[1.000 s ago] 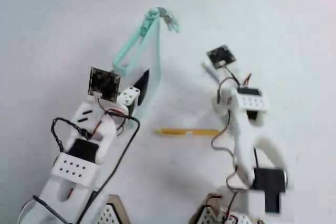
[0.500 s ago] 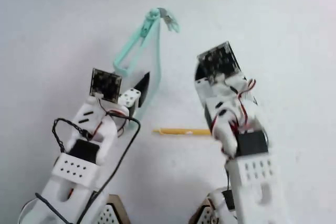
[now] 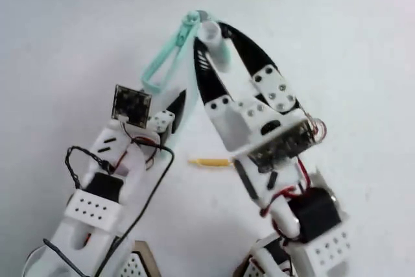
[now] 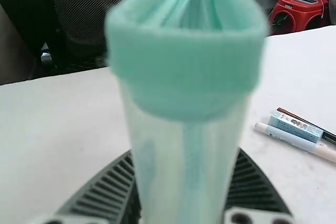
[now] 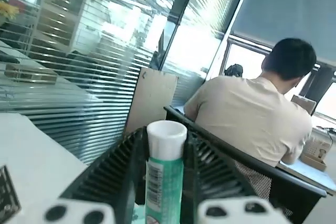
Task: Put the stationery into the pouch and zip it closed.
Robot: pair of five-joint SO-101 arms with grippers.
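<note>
Presently left gripper (image 3: 170, 109) pinched shut on near end of pouch (image 3: 162, 63): clear soft plastic, mint fabric zip band, running toward far side of white table (image 3: 65, 43); right gripper (image 3: 211, 34) at pouch's far end, ribbed black jaws clamped on cylindrical glue stick (image 5: 165, 171), green body, white cap; slim yellow pen (image 3: 209, 161) flat between arms.
</note>
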